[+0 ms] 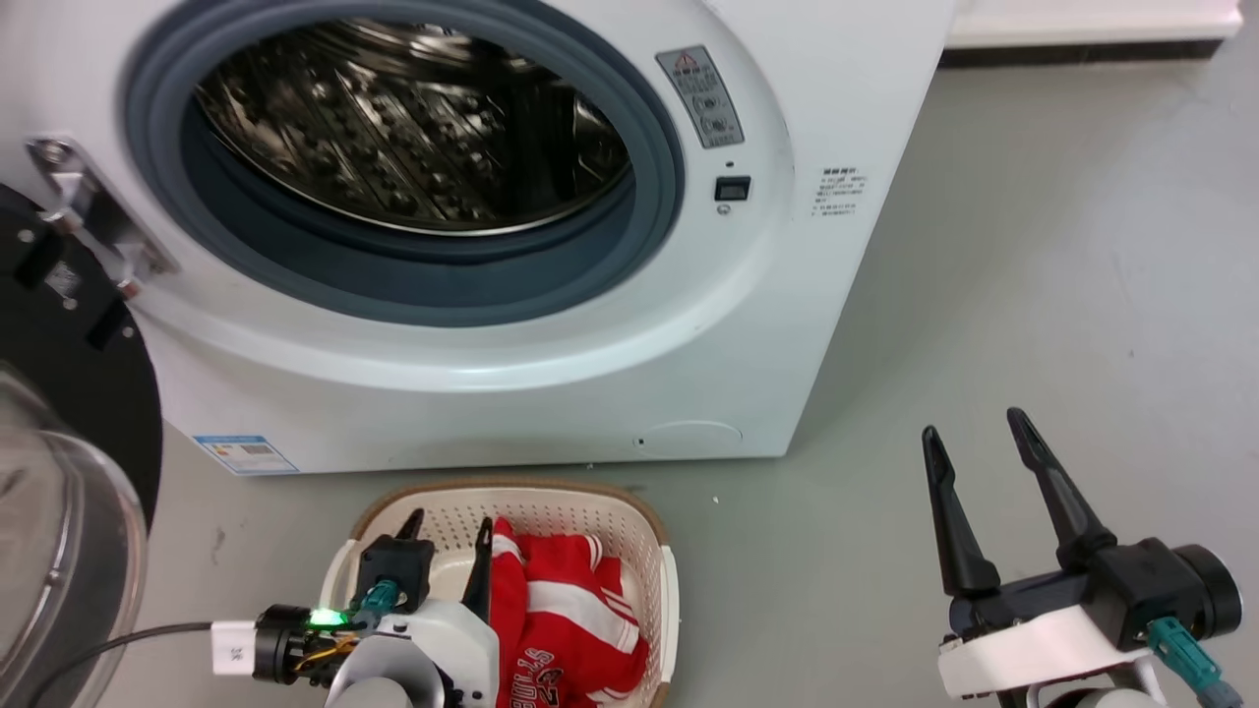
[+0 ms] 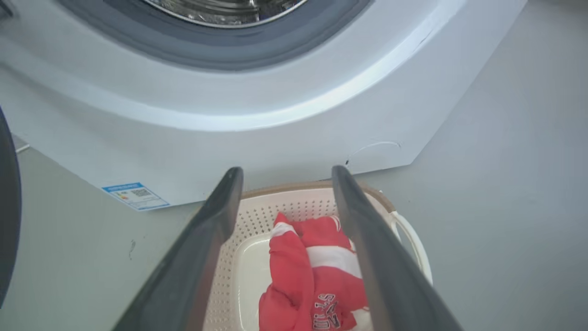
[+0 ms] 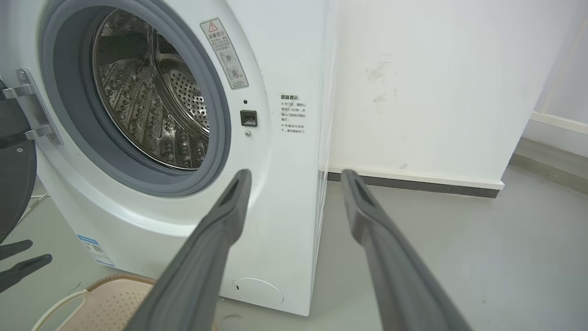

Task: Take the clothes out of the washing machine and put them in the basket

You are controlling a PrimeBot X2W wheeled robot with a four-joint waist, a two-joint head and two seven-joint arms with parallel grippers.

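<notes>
The white washing machine [image 1: 551, 393] stands with its door open, and its steel drum [image 1: 413, 128] shows no clothes inside. On the floor in front of it sits the cream basket [image 1: 629, 516] holding the red clothes [image 1: 570, 619], a jersey with white stripes. My left gripper [image 1: 448, 526] hovers open over the left half of the basket, beside the jersey. In the left wrist view the left gripper [image 2: 285, 171] is spread above the clothes [image 2: 312, 271] and basket [image 2: 257, 216], gripping nothing. My right gripper [image 1: 972, 425] is open and empty over the bare floor to the right; in its own wrist view, the right gripper [image 3: 296, 174] faces the washing machine [image 3: 285, 207].
The black-framed glass door [image 1: 69, 472] hangs open at the left, close to my left arm. A cable [image 1: 138, 637] trails from the left wrist. A white wall [image 3: 436, 92] with a dark skirting stands behind the machine. Grey floor [image 1: 1033, 275] stretches to the right.
</notes>
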